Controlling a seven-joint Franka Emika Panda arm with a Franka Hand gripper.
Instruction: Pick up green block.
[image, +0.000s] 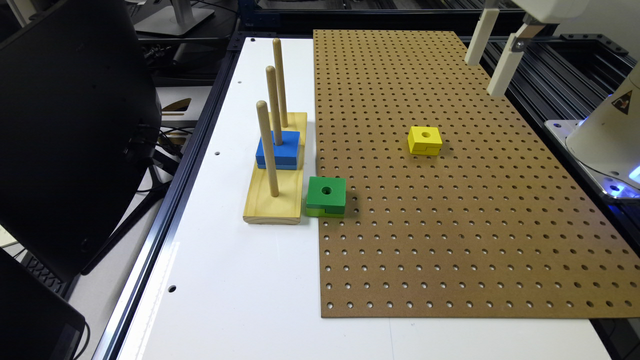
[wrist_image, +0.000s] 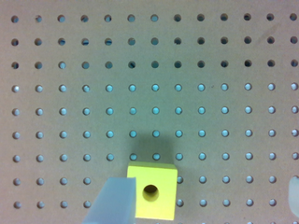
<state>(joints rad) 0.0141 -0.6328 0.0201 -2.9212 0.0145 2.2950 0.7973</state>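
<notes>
Exterior view, unlabelled green block on pegboard, end effector parted

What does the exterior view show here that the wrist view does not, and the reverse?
Exterior view alone: the green block at the pegboard's edge beside the wooden peg stand, the blue block threaded on a peg, the white table, and the arm's base. Wrist view alone: a straight-down look into the yellow block's hole, with one pale finger close up. Both share the yellow block, the pegboard and the open gripper, high above the board.
</notes>
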